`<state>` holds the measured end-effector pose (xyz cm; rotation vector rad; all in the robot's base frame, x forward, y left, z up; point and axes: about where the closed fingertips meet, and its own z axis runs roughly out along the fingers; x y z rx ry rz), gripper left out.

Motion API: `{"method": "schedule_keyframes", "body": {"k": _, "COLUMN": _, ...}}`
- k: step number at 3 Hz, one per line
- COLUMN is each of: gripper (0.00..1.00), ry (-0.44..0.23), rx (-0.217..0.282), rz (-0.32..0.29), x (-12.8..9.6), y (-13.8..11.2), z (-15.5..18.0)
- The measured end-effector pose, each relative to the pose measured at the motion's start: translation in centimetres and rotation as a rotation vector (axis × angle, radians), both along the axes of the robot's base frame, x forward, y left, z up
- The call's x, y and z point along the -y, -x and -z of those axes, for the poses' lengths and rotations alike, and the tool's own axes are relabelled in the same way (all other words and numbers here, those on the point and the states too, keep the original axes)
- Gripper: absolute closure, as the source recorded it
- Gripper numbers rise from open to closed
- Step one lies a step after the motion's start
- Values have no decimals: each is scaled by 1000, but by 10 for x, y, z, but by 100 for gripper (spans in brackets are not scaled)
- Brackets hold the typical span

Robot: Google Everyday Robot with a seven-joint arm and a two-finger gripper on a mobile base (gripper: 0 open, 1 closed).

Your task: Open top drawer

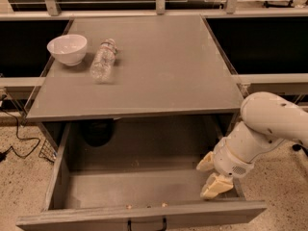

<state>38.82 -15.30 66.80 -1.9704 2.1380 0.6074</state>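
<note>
The top drawer [144, 189] is pulled far out from under the grey counter, showing its deep grey inside. Its flat front runs along the bottom of the view, with the black loop handle [147, 224] at the lower edge. My gripper [210, 174] hangs over the drawer's right end, inside its opening. Its two cream fingers [215, 186] stand apart and hold nothing. The white arm [269, 124] comes in from the right.
A white bowl [67, 48] and a clear plastic bottle [103, 60] lying on its side sit at the counter's [159, 66] left rear. A dark round thing [97, 131] shows under the counter at the drawer's back left. A black cable [19, 138] runs over the floor on the left.
</note>
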Motion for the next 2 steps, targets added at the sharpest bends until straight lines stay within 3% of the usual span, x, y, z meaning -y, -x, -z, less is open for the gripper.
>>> {"method": "schedule_keyframes", "body": {"k": 2, "gripper": 0, "ry": 0, "rx": 0, "rz": 0, "x": 0, "y": 0, "z": 0}}
